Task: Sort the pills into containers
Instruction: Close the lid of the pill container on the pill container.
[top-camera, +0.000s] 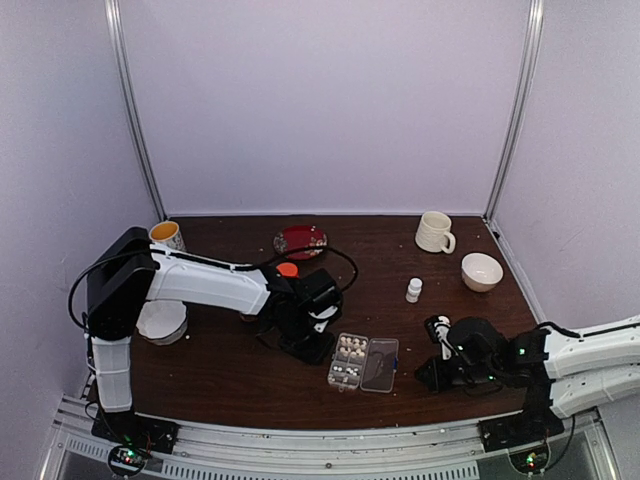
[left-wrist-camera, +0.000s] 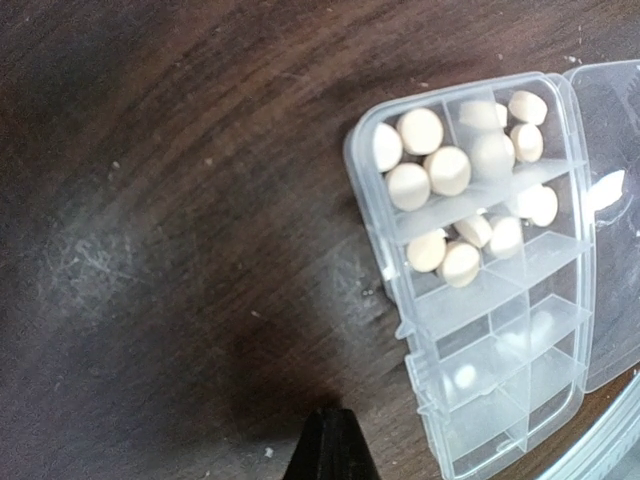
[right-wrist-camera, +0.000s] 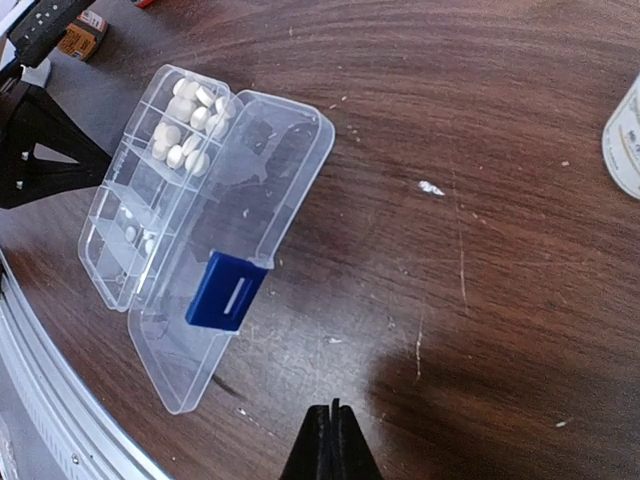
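On table (top-camera: 230, 385): clear box (top-camera: 362, 362) open, cream pills (left-wrist-camera: 430, 165) at one end | left pincer (left-wrist-camera: 327, 418), right pincer (right-wrist-camera: 331, 410) clenched

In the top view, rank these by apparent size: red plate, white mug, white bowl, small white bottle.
1. red plate
2. white mug and white bowl: too alike to rank
3. small white bottle

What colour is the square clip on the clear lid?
The clip is blue, clearest in the right wrist view.
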